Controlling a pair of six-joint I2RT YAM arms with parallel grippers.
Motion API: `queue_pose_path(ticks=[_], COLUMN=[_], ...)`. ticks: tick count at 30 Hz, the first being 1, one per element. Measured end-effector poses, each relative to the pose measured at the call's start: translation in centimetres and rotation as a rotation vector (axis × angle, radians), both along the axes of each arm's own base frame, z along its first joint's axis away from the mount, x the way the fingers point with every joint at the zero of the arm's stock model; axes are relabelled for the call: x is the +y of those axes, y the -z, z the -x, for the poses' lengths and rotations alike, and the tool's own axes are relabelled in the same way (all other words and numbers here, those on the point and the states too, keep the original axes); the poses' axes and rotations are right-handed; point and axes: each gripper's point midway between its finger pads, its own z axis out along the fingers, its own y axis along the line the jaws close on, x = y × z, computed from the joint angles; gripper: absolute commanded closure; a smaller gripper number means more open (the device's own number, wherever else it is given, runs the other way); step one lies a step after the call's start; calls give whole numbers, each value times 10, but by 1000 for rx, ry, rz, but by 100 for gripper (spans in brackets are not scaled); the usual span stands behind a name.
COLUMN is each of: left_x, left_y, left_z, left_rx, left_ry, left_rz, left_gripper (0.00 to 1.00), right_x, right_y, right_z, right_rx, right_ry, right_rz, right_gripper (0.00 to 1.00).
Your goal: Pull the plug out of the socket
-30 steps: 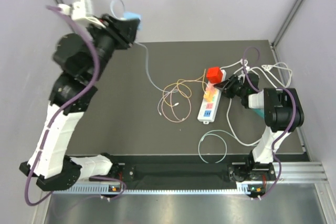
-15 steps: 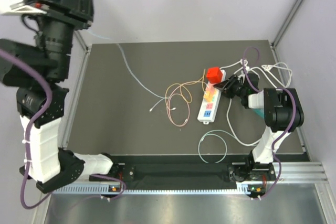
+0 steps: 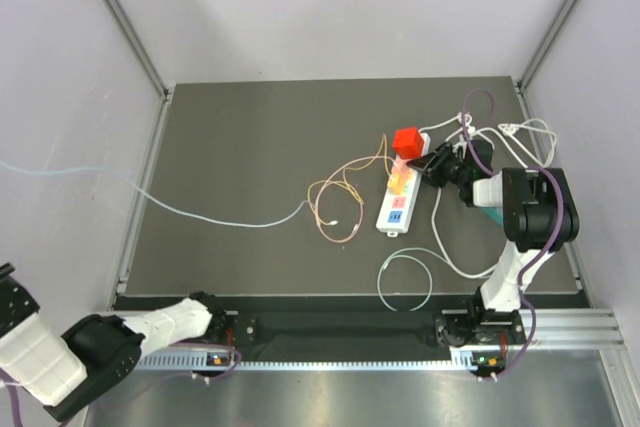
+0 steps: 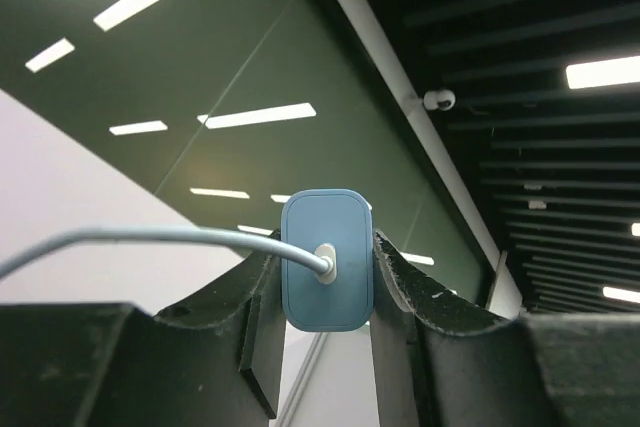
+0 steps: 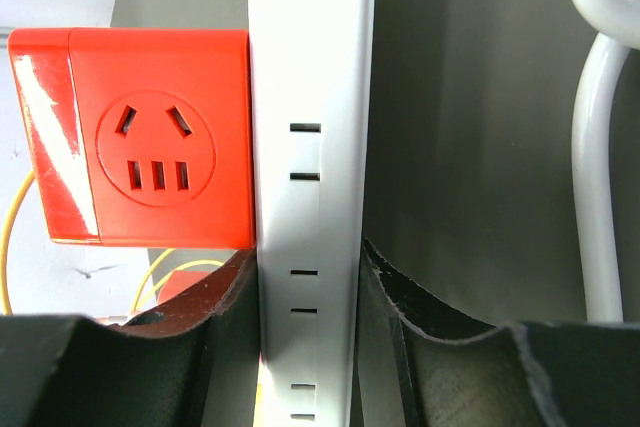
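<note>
While the right gripper (image 5: pixel 308 282) is clenched on the white power strip (image 5: pixel 310 97), one finger pressed to its socket face and one to its underside, the left gripper (image 4: pixel 326 247) is closed on the blue plug (image 4: pixel 327 259).

Item 1, blue plug: held between the left fingers (image 4: pixel 262 292), flat back towards the wrist camera, with ceiling lights behind it. It is clear of the strip and is not caught in the overhead view.

Item 2, pale blue cable (image 4: pixel 150 237): joined to the middle of the plug's back and led off to the left. From above, it (image 3: pixel 220 219) is seen stretched from the left wall across the dark table (image 3: pixel 250 137), ending near the wire loops.

Item 3, power strip (image 3: pixel 397 195): laid on the table at the right, its coloured sockets facing up, gripped at its far end by the right gripper (image 3: pixel 432 165).

Item 4, red adapter cube (image 5: pixel 150 137): seated at the strip's far end (image 3: pixel 406 141), its own socket face turned to the right wrist camera.

Item 5, thin orange and yellow wire loops (image 3: pixel 340 202): coiled just left of the strip.

Item 6, white cables (image 3: pixel 440 247): looped to the right of the strip and towards the near edge.

Item 7, left arm (image 3: pixel 60 357): only its base section is shown, at lower left.
</note>
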Motion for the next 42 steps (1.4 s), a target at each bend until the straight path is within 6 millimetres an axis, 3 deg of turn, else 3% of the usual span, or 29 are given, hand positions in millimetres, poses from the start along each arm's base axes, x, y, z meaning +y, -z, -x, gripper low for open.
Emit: queue_pose_path(ticks=[3,11,15,17,19,21,24,26,28,31,33,35,38,42], left_x=[17,70,78,68,45,10,-58,-99,-133,-152,-135,-98,-31,22], left_y=[-5,8,33,54,75,98,142,184,242,333,382,417,447,490], left_z=[21,50,41,18,-19,-70,-168,-230,-290,-351,-376,-389,-401,-405], left_rx=[-36,-12,59,127,210,318,510,645,795,1001,1125,1239,1372,1495], left_ry=[-16,-174,-222,-240,-255,-267,-292,-326,-376,-448,-486,-529,-604,-635], left_rz=[37,117,112,83,25,-72,-270,-414,-578,-790,-859,-856,-752,-635], left_gripper=[100,100,100,100,100,100,100,100,100,100,100,100,100,100], right_x=[0,0,0,0,0,0,0,0,1,1,1,1,1,2], right_y=[0,0,1,1,1,1,1,1,1,1,1,1,1,1], right_z=[0,0,0,0,0,0,1,1,1,1,1,1,2,2], right_rx=[-1,-3,-3,-4,-7,-9,-11,-11,-12,-12,-12,-12,-12,-13], right_ry=[-1,-3,-3,-5,-8,-11,-15,-16,-18,-19,-20,-21,-24,-29], right_rz=[1,5,6,9,12,15,16,15,14,14,13,13,12,13], right_gripper=[100,100,100,100,100,100,100,100,100,100,100,100,100,100])
